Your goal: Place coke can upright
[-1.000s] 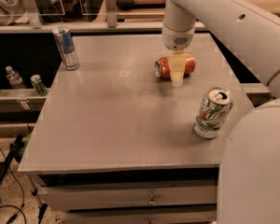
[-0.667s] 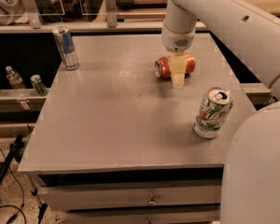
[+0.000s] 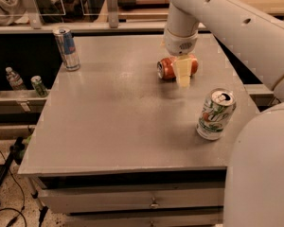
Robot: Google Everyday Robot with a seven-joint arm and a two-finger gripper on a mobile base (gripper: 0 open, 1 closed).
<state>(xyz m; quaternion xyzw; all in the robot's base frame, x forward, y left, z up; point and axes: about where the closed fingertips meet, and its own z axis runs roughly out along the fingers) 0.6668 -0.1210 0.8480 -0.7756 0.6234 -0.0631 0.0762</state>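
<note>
The coke can (image 3: pixel 167 68) is orange-red with a silver end and lies on its side at the back right of the grey table (image 3: pixel 123 117). Its silver end faces left. My gripper (image 3: pixel 181 71) comes straight down from the white arm and sits right at the can, its pale near side covering the can's middle. The can's right end (image 3: pixel 193 64) shows past the gripper. The can rests on the tabletop.
A slim blue-and-silver can (image 3: pixel 66 48) stands upright at the table's back left corner. A white-and-green can (image 3: pixel 215 113) stands near the right edge, in front of the gripper. Bottles (image 3: pixel 14 78) sit on a low shelf to the left. My white arm fills the right side.
</note>
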